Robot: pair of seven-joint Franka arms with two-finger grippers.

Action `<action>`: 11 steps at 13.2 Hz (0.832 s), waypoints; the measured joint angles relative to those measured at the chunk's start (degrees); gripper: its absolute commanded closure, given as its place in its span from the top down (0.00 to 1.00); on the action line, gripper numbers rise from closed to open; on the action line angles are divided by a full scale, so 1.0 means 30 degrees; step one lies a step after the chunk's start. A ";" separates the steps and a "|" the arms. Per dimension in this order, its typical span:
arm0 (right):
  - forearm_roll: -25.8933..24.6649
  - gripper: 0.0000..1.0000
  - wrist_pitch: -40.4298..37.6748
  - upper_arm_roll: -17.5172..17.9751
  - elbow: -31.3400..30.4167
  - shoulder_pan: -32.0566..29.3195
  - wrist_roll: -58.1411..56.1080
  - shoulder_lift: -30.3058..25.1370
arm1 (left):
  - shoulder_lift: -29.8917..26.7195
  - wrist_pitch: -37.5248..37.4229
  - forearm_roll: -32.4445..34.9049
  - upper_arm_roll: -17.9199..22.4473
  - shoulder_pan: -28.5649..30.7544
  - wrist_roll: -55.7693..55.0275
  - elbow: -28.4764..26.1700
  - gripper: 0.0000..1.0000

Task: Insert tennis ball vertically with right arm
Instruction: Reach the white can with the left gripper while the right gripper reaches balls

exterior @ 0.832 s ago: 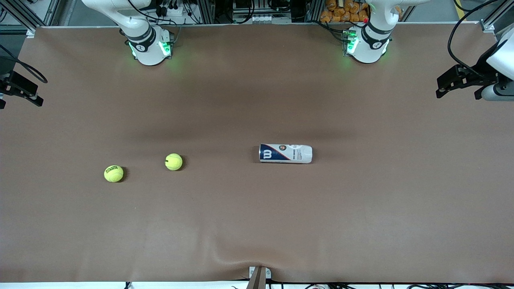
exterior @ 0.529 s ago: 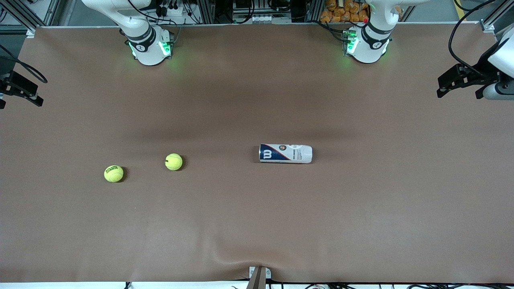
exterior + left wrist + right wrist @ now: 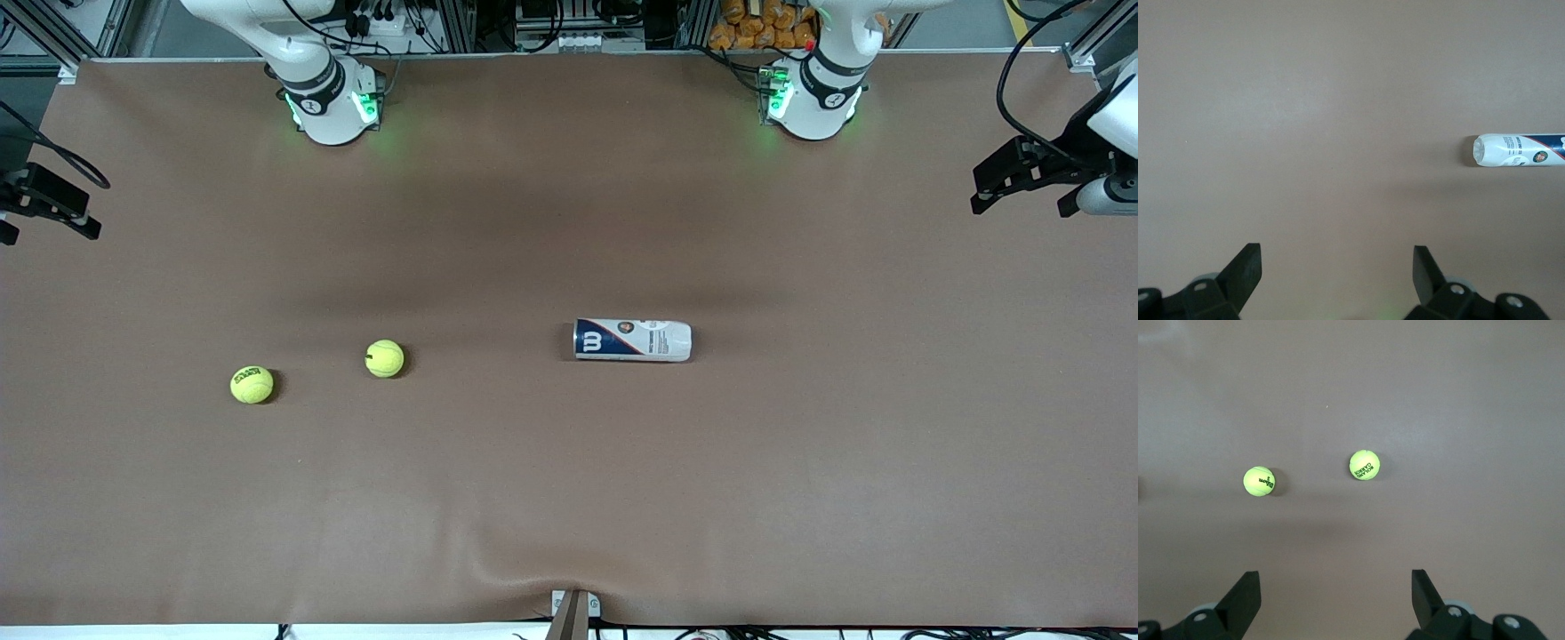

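Right gripper (image 3: 1335, 595): jaws spread wide and empty, held high over the right arm's end of the table (image 3: 569, 498), looking down on both balls
Left gripper (image 3: 1337, 270): jaws spread wide, holding nothing, up over the left arm's end of the table
Ball tube (image 3: 632, 340): white and navy, lying on its side near mid-table; whether its mouth is capped cannot be made out
Tennis ball with dark lettering (image 3: 252, 385): on the cloth toward the right arm's end, nearer the front camera than its mate
Second tennis ball (image 3: 384, 358): between the first ball and the tube, well apart from both
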 measured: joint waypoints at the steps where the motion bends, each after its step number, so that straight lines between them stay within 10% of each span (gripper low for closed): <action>1: 0.0000 1.00 0.0005 -0.0005 -0.0025 -0.0002 0.0000 0.0148 | 0.0006 -0.0024 0.0000 -0.0016 -0.0010 0.0008 -0.0001 1.00; 11: -0.0083 1.00 0.1021 -0.0120 -0.0157 -0.0066 0.0000 0.2338 | 0.1522 0.0771 -0.0015 -0.4369 -0.0259 0.0087 -0.0041 1.00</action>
